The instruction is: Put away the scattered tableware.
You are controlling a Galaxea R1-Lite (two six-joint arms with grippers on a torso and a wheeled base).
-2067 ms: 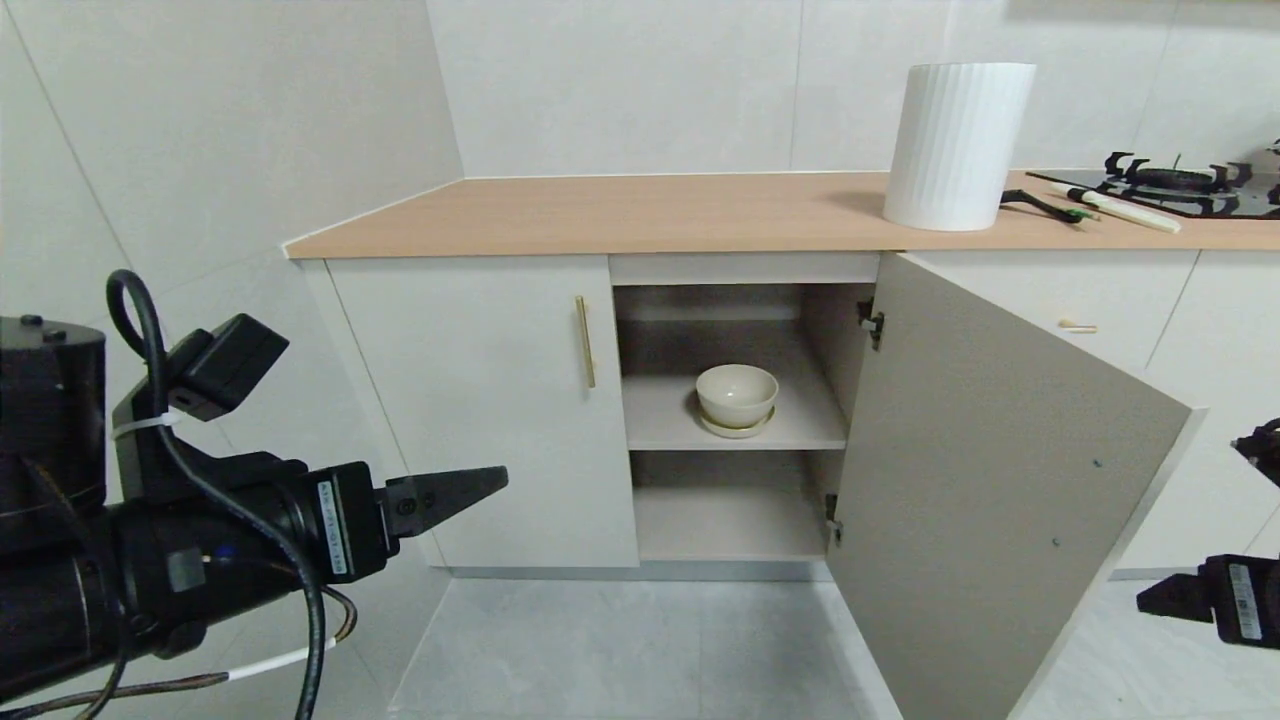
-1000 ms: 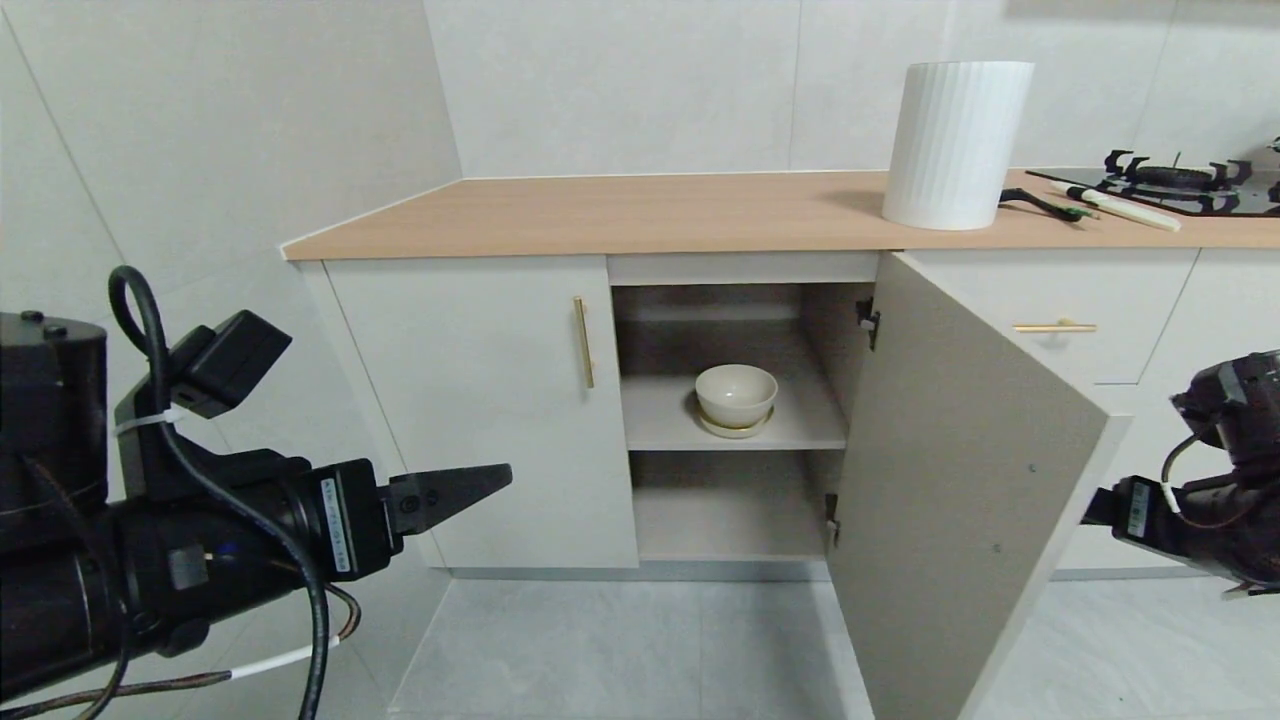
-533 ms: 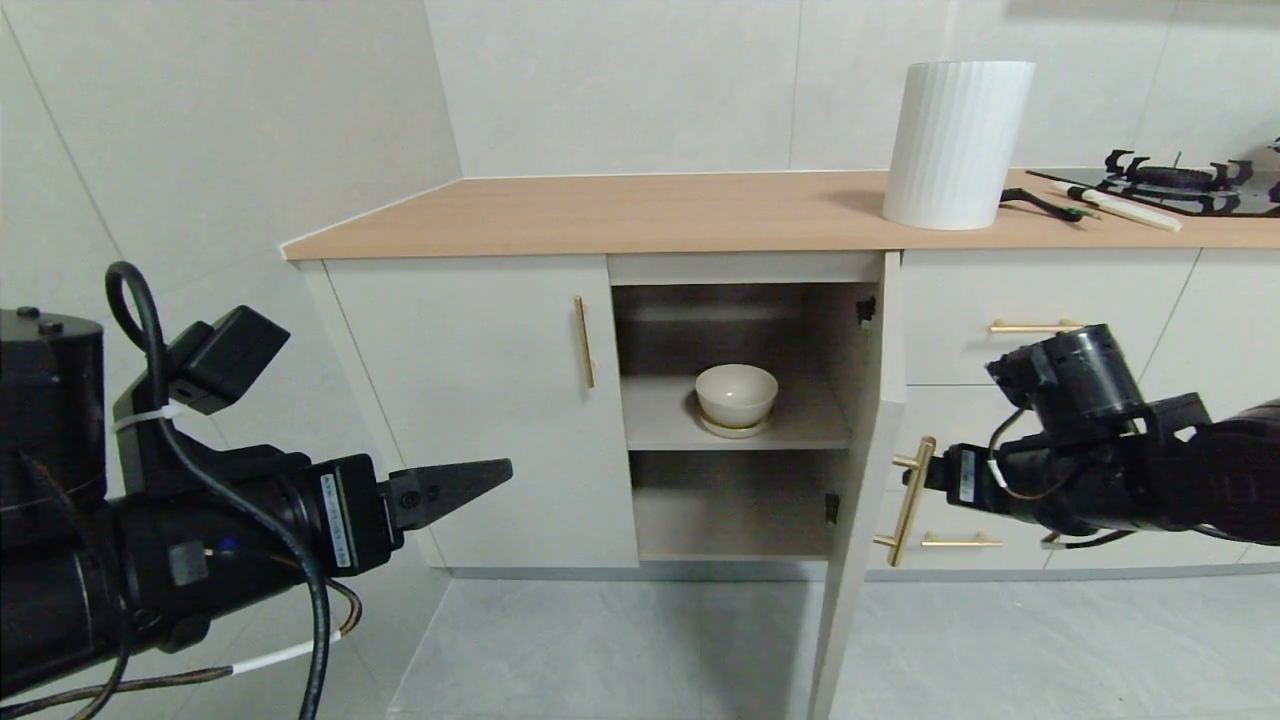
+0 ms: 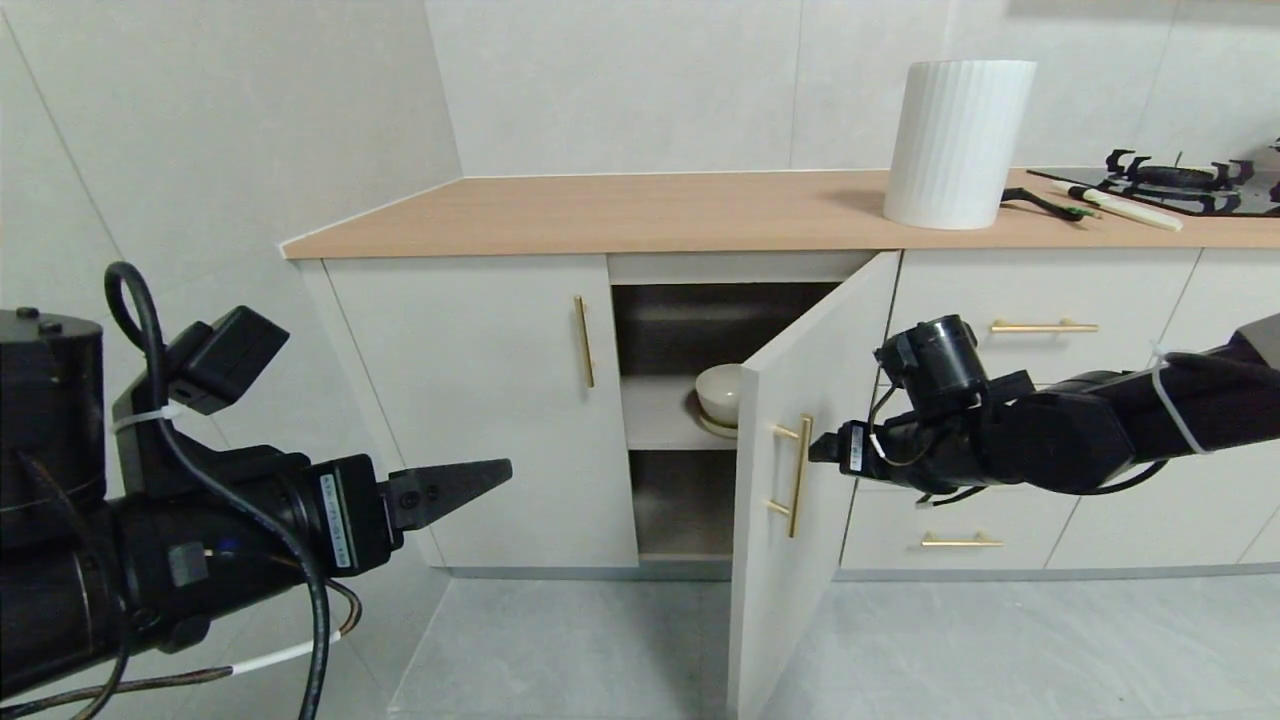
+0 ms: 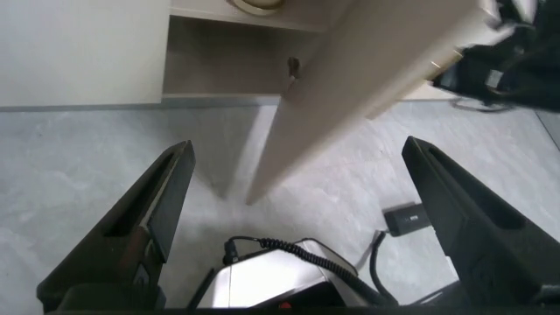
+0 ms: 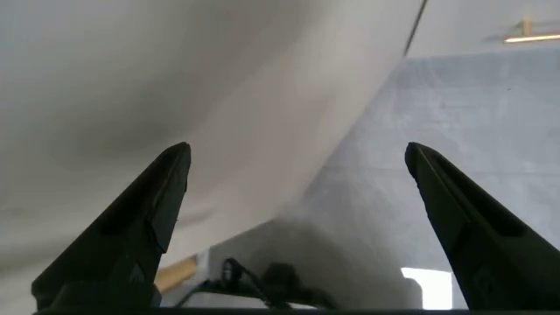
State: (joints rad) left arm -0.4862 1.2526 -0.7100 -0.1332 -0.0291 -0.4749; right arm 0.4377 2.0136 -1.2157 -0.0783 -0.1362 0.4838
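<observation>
Our right arm stretches level, its hand (image 4: 815, 451), fingers apart, at the half-open cabinet door (image 4: 800, 365) beside the handle (image 4: 795, 478); our left hand (image 4: 488, 476), likewise apart, hangs low; the bowl (image 4: 718, 392) sits on the shelf (image 4: 655, 415) inside

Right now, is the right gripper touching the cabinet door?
Cannot tell. In the head view the right gripper overlaps the cabinet door beside its handle, but neither contact nor a gap shows plainly.

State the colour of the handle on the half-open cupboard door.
Gold; the handle shows best in the head view.
</observation>
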